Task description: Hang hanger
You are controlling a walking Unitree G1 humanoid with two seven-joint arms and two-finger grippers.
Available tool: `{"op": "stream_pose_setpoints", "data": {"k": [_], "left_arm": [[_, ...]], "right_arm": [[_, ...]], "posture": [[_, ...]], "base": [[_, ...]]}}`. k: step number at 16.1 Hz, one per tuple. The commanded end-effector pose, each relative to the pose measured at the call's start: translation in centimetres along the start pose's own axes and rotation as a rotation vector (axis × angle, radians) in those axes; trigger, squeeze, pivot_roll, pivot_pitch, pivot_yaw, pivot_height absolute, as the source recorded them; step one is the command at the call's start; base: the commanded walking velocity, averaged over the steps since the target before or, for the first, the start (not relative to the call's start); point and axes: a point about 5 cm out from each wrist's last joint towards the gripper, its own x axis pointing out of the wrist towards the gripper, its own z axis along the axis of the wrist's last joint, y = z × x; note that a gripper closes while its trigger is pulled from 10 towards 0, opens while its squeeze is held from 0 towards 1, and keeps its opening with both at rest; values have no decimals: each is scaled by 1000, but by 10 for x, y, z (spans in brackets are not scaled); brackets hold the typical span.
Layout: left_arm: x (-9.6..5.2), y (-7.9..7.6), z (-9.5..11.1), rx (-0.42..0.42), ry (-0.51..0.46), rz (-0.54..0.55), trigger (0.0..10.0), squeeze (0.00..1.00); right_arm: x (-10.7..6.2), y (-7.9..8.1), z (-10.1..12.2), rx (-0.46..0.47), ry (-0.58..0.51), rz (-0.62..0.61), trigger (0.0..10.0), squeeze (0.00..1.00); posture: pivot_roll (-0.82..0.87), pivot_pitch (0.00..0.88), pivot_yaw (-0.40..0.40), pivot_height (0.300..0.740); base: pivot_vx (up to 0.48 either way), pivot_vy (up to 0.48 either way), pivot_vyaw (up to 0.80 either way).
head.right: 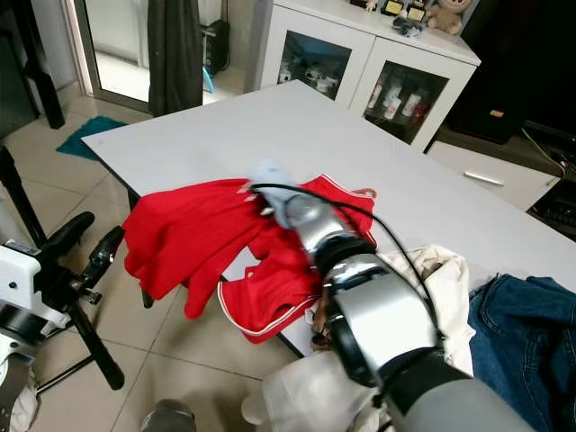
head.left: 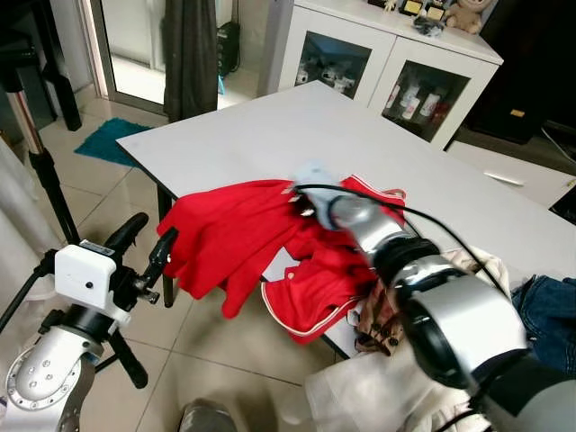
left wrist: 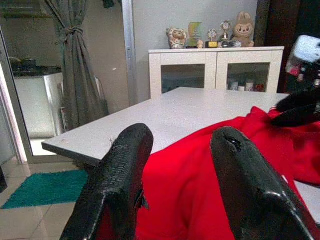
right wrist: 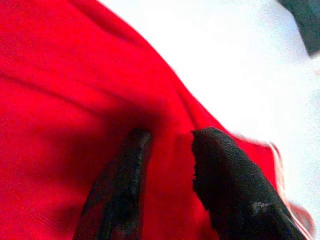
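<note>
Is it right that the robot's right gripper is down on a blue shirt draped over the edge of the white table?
Not quite: the shirt is red, not blue, as the left eye view shows. The rest holds: the right gripper is down on it, and it drapes over the edge of the white table.

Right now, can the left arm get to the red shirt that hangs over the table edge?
Probably yes. The left gripper is open and points at the red shirt, with only air between them. The right gripper already rests on the shirt farther along the white table, away from that side.
</note>
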Motion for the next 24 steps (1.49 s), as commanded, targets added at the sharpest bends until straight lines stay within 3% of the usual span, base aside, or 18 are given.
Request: {"op": "stream_pose_setpoints", "data": {"k": [1, 5, 6, 10, 12, 13, 15, 16, 18, 21, 22, 24], "left_arm": [[4, -6, 5, 0, -18, -26, 10000, 0], [5, -7, 5, -1, -18, -38, 10000, 0], [6, -7, 5, 0, -18, -40, 10000, 0], [16, -4, 7, 30, -36, -5, 10000, 0], [20, -1, 8, 46, -46, 37, 10000, 0], [27, 2, 10, 32, -66, 91, 10000, 0], [31, 0, 12, 13, -83, 114, 10000, 0], [33, 0, 14, -16, -92, 132, 10000, 0], [34, -3, 22, -12, -98, 113, 10000, 0], [35, -5, 31, 16, -102, 123, 10000, 0], [35, -5, 31, 26, -97, 129, 10000, 0], [35, -11, 28, 59, -34, 146, 10000, 0]], "right_arm": [[-4, -17, -28, 39, 91, -70, 10000, 0], [-13, -43, -57, 70, 165, -162, 10000, 0], [-13, -45, -54, 102, 141, -169, 10000, 0], [-12, -52, 5, 162, -143, -156, 10000, 0], [-14, -56, 20, 193, -216, -171, 10000, 0], [-19, -65, 37, 270, -315, -177, 10000, 0], [-23, -72, 45, 308, -362, -190, 10000, 0], [-26, -79, 49, 376, -410, -187, 10000, 0], [-37, -92, 53, 424, -563, -108, 10000, 0], [-45, -98, 39, 427, -652, -16, 10000, 0], [-46, -97, 35, 432, -662, 12, 10000, 0], [-56, -76, 14, 477, -738, 215, 10000, 0]], "posture": [[391, 27, -172, 740], [379, 31, -161, 740], [376, 32, -159, 740], [358, 32, -151, 740], [353, 31, -149, 740], [340, 32, -145, 740], [329, 38, -142, 740], [318, 48, -136, 740], [291, 78, -140, 740], [253, 90, -142, 740], [253, 90, -142, 740], [210, 98, -132, 740]], "base": [[0, 0, 0], [0, 0, 0], [0, 0, 0], [0, 0, 0], [0, 0, 0], [0, 0, 0], [0, 0, 0], [0, 0, 0], [0, 0, 0], [0, 0, 0], [0, 0, 0], [0, 0, 0]]}}
